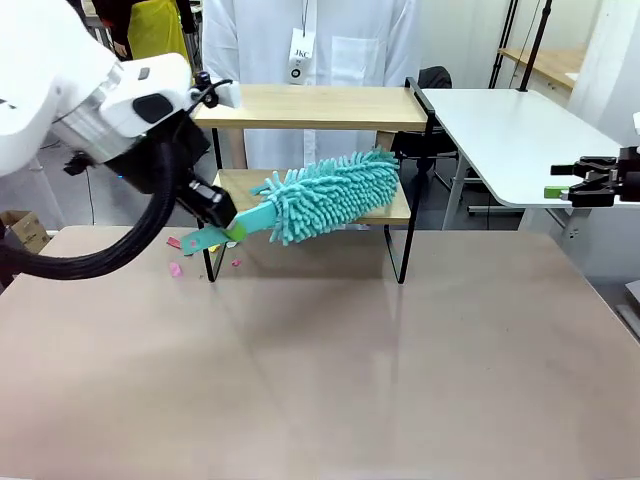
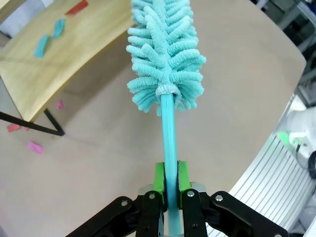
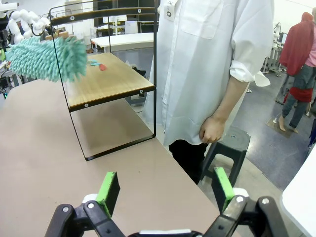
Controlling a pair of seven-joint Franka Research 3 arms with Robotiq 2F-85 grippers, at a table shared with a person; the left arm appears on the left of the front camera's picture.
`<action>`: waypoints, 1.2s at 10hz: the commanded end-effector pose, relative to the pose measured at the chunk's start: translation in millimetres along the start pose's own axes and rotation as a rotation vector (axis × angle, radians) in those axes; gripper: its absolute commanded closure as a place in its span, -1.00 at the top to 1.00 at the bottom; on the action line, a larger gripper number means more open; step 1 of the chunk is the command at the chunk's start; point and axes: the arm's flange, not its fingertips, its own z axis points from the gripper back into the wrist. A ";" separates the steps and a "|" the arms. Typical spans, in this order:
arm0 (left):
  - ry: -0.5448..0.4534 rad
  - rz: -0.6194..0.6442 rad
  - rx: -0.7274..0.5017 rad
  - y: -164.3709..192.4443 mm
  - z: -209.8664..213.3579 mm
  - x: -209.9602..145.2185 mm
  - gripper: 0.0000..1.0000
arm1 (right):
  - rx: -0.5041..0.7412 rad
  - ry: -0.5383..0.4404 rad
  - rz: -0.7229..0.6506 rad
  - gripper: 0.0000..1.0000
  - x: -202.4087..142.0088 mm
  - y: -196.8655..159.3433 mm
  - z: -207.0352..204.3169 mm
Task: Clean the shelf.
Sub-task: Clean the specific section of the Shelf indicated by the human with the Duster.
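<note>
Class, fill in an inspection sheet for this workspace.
Surface: smooth brown tabletop; no stains seen.
Job's things: two-tier wooden shelf with black metal frame; fluffy teal duster, head at its lower tier.
Clutter: pink paper scraps on the tabletop by a shelf leg; teal scraps on the lower board.
Grippers: left gripper shut on the duster's handle; right gripper open, empty.
Cables: black ribbed hose along the left arm.
Surroundings: person in white coat behind the shelf; white side table.

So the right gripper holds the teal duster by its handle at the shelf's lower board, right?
No, it is the left gripper that holds the duster by its handle at the shelf's lower board; the left wrist view shows that grip.
</note>
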 end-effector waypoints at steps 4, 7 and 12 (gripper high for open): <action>0.061 0.148 0.074 -47.8 -42.1 87.4 -0.74 | -0.001 0.009 -0.001 1.00 3.7 -0.3 -0.2; 0.076 0.232 0.076 -56.1 -52.0 110.5 -0.74 | -0.001 0.009 -0.001 1.00 3.7 -0.3 -0.2; 0.103 0.278 0.141 -72.9 -58.3 114.2 -0.74 | -0.001 0.009 -0.001 1.00 3.7 -0.3 -0.2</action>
